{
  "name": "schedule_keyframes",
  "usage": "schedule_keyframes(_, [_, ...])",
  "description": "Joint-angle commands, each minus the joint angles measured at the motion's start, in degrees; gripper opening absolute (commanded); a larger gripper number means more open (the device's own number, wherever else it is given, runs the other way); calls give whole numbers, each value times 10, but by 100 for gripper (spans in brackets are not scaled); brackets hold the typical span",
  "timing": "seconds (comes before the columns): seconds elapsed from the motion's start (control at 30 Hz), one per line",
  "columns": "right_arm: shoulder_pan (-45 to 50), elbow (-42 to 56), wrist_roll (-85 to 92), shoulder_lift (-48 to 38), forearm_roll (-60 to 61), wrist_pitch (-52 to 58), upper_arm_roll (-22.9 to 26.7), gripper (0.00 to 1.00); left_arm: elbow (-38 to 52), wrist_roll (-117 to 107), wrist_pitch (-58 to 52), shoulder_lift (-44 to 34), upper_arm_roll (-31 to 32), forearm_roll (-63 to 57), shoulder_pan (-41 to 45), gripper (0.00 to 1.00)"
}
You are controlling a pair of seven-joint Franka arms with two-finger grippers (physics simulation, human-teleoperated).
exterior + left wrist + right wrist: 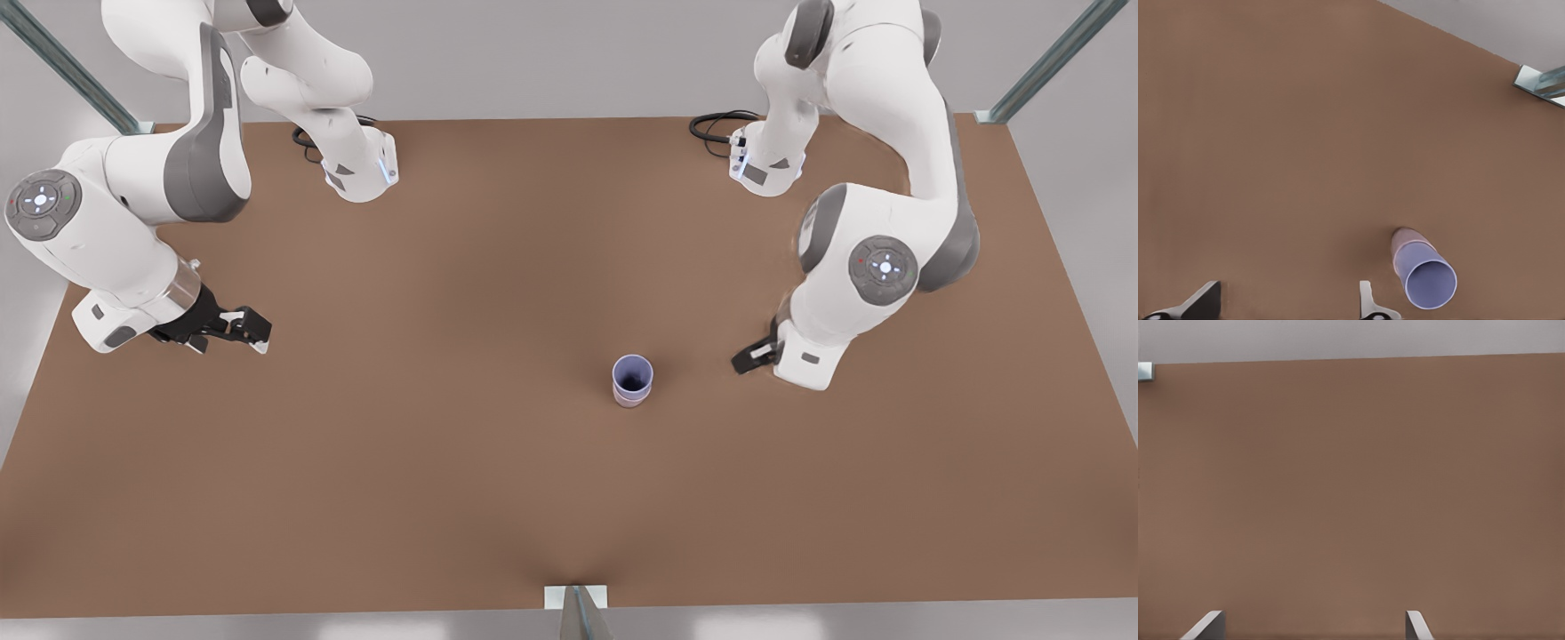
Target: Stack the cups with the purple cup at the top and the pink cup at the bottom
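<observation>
Hard to make out: the muted dusty-pink tapered cup (630, 401) is nearly swallowed. From the front it is just a pale band under the pale lavender blue-purple tapered cup (632, 372). From the left wrist view a short pink collar (1405, 239) shows behind the lavender rim (1429, 283).
Cut off: both wrist views show their own fingers as tips only. In the front view the left gripper (745, 360) is mostly tucked behind its white wrist, and both arms' upper links run out of frame.
Cup position: purple sits nested inside pink, upright and mouth up, on the brown matte table (444, 462). The stack is a little toward the front view's right of centre.
Cups versus left gripper: the stack stands free, near the gripper and off to one side of its finger line, touching neither finger.
Left gripper: low at the front view's right, fingers spread wide (1288, 303), holding nothing.
Cups versus right gripper: well apart, with about a third of the table's width between them.
Right gripper: at the front view's left (253, 331), waiting above bare table, fingers wide (1311, 627), empty.
Count: two cups in one stack, two arms, two grippers.
</observation>
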State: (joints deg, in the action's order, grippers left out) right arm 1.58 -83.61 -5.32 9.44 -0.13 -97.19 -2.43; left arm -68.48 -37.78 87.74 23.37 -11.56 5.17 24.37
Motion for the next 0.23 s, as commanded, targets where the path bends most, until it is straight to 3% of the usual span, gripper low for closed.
schedule_keyframes(0.0, [0,0,4,0,0,1,0,100,-5,385,-118,-34,-16,-45,-9,100])
schedule_keyframes(0.03, [0,0,4,-1,0,1,0,100,-66,388,-96,-87,11,-63,-29,100])
schedule_keyframes(0.1, [-1,0,4,-1,0,1,1,100,-104,394,-78,-126,66,-58,-94,100])
schedule_keyframes(0.2, [0,0,4,-1,0,2,1,100,-102,386,-77,-119,67,-58,-94,100])
